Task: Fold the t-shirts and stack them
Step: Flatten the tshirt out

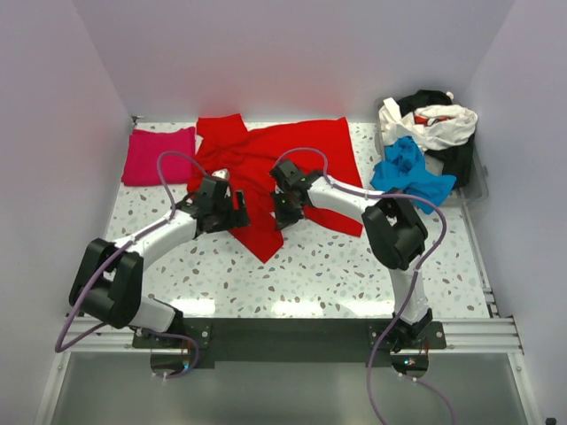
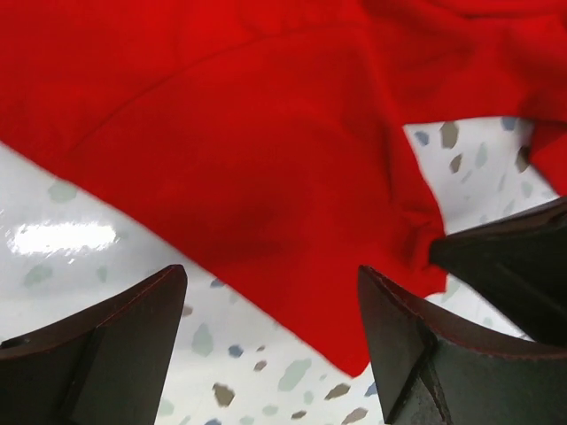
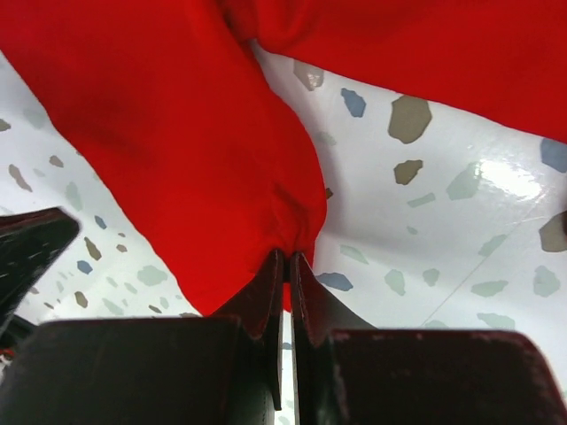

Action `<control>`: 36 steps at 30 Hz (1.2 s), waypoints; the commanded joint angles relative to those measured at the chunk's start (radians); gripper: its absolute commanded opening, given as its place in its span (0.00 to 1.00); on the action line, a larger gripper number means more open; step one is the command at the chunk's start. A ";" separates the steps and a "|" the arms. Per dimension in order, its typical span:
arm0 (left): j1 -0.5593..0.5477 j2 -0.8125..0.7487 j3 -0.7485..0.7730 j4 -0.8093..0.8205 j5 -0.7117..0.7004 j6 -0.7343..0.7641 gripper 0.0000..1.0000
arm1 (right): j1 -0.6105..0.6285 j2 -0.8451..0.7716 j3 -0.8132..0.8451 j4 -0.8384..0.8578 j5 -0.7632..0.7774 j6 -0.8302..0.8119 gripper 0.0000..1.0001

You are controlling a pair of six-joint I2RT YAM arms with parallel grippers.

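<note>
Red shirt (image 1: 283,159): spread over table (image 1: 354,266) centre toward 12 o'clock, one corner trailing to 6 o'clock between both grippers. Right gripper (image 3: 285,266): closed, pinching a bunched red fold, a grip plain only in its wrist view. Left gripper (image 2: 270,292): jaws wide, holding nothing, shirt edge between them. Top view alone: pink shirt (image 1: 159,155) at 10 o'clock, blue shirt (image 1: 409,174) at 2 o'clock.

Red t-shirt (image 1: 283,164) sprawled mid-frame, left gripper (image 1: 236,212) and right gripper (image 1: 285,215) both low at its lower point. Pink t-shirt (image 1: 159,156) upper left; blue t-shirt (image 1: 409,173) and white-and-black heap (image 1: 436,126) upper right.
</note>
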 commanded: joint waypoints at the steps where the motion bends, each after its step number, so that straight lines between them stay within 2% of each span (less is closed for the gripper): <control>1: -0.005 0.047 0.049 0.127 0.046 -0.043 0.83 | 0.004 -0.046 -0.003 0.033 -0.063 0.023 0.00; 12: -0.004 0.139 -0.020 0.156 0.026 -0.058 0.83 | -0.001 -0.057 0.031 -0.009 -0.034 0.011 0.00; 21: 0.008 0.104 -0.068 0.094 0.023 0.011 0.83 | -0.041 -0.109 -0.001 -0.034 0.000 0.009 0.03; 27: 0.033 0.064 -0.093 0.042 -0.031 0.061 0.83 | -0.047 -0.126 -0.049 -0.032 0.006 0.009 0.04; 36: 0.084 0.067 -0.076 -0.008 -0.072 0.146 0.83 | -0.047 -0.126 -0.064 -0.045 0.011 0.006 0.15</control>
